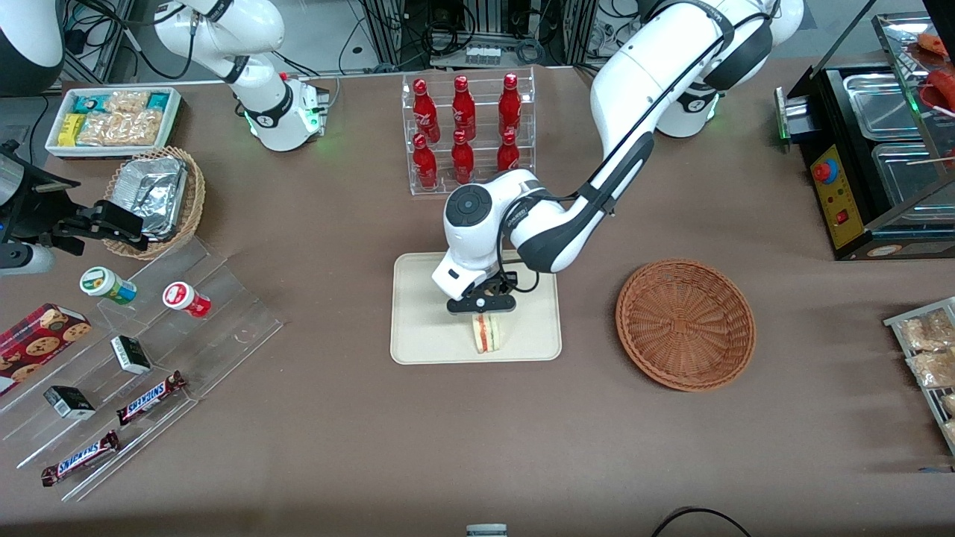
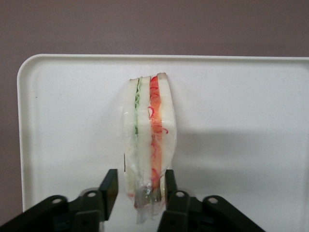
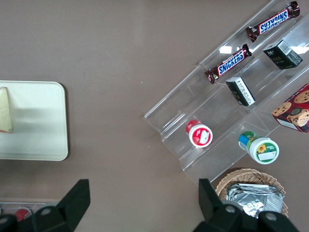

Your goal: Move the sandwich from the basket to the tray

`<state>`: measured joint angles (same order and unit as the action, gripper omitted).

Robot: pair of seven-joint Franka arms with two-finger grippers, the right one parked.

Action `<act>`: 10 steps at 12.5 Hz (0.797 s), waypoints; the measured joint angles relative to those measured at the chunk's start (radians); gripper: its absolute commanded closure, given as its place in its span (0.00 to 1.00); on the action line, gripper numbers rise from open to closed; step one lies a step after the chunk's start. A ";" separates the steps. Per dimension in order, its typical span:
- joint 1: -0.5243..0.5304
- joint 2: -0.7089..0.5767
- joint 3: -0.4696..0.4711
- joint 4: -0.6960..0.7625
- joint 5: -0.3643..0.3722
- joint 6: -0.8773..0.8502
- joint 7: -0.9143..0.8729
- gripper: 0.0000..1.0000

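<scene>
One tray (image 1: 418,313) carries all the action now, while the basket (image 1: 685,324) sits bare toward the working arm's end of the table. Over the tray the gripper (image 1: 482,307) reaches down, its fingers (image 2: 110,186) open on either side of the sandwich (image 2: 148,145), which stands on edge on the tray. It looks light and squashy, its clear wrap probably slippery, so holding the bread faces near one tip seems wise.

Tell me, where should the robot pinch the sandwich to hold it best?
From above, across the flat bread faces at the top edge. The sandwich stands on edge on the tray, so both faces are exposed. The gripper already straddles it this way, one finger on each side.
</scene>
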<state>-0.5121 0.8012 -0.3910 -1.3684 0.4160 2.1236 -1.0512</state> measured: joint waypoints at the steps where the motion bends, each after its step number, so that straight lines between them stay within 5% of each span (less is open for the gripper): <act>1: 0.002 -0.006 0.000 0.008 0.000 -0.007 0.000 0.00; 5: 0.006 -0.113 0.009 0.048 -0.057 -0.153 -0.001 0.00; 10: 0.010 -0.331 0.154 0.051 -0.177 -0.354 0.025 0.00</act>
<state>-0.5025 0.4699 -0.2370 -1.3176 0.2388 1.7699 -1.0260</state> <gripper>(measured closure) 0.000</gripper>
